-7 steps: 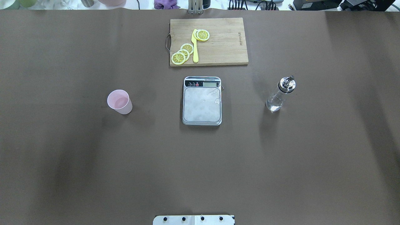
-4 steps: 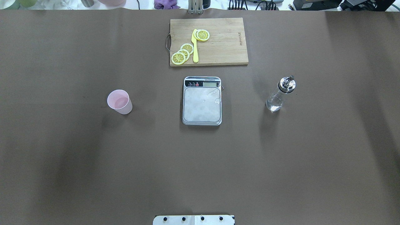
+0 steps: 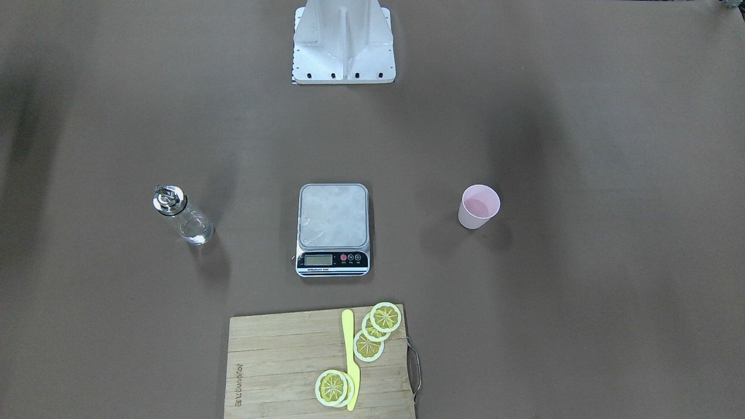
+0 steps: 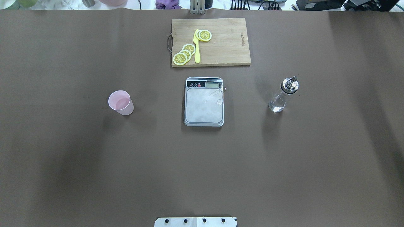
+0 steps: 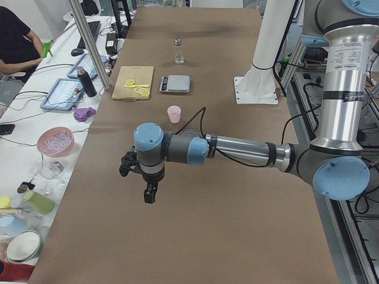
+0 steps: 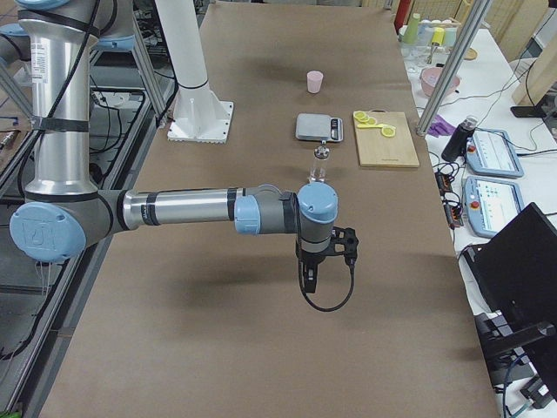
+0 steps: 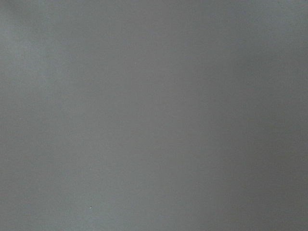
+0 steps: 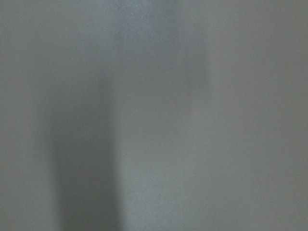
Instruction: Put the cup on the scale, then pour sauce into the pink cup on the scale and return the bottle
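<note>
So, going from the left: the left gripper [image 5: 149, 196] is only caught by the side camera, hung over the brown table [image 4: 79, 176] with its fingers pointed down. Whether its jaws are open or closed can't be told from there. The cup [image 4: 120, 102] is stood upright well beyond those jaws, toward the table's middle, and hasn't been put on the scale [image 4: 204, 107] yet. The scale is set further out from the jaws, past the cup. A wooden cutting board [image 4: 227, 44] with lemon slices [image 4: 184, 54] and a yellow knife [image 4: 197, 47] is laid just off its display end.

The bottle [image 4: 281, 97] is stood upright, well apart from the scale. It's found between the scale and the jaws of the right gripper [image 6: 308, 283], clear of them. That gripper is also seen only from the side, so the state of its jaws can't be told either. Nothing but blurry grey is shown by both wrist cameras.
</note>
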Motion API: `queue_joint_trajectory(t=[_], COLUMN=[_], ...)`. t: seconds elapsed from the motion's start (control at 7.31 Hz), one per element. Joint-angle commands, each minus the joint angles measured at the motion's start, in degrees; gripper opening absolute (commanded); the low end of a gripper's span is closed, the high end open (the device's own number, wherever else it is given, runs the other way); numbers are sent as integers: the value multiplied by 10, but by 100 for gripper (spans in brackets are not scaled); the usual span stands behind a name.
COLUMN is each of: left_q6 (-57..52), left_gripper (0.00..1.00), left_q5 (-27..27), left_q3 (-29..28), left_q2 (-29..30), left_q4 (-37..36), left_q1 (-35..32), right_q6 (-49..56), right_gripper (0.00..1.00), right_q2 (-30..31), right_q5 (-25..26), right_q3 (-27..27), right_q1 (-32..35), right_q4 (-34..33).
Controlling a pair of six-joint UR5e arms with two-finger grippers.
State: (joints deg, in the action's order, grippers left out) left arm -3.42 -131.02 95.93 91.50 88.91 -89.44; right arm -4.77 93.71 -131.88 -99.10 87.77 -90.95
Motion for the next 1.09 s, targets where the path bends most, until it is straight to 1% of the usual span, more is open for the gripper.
queue_joint_trajectory(t=[0.0, 0.14, 0.27, 0.41, 0.68, 0.82, 0.96], left_q6=[2, 2, 4, 32, 141, 212, 314], left_gripper=[98, 98, 98, 98, 98, 98, 98], left_q5=[-2, -26, -36, -36, -39, -39, -38], left_q3=[3, 3, 10, 25, 88, 119, 139], left_q2=[1, 1, 1, 0, 1, 10, 35], left_q4=[-1, -2, -7, -10, -15, -18, -18], left_q1=[1, 1, 0, 0, 15, 59, 116], right_q6=[-2, -2, -2, -2, -2, -3, -2], right_gripper=[100, 100, 100, 100, 100, 100, 100], right_q2=[2, 1, 1, 1, 2, 2, 2], right_q5=[-2, -4, -7, -22, -31, -32, -31], right_q3=[3, 2, 1, 2, 3, 7, 10], right_q1=[-1, -1, 0, 0, -1, -1, -1], right_q4=[26, 26, 26, 26, 25, 25, 25])
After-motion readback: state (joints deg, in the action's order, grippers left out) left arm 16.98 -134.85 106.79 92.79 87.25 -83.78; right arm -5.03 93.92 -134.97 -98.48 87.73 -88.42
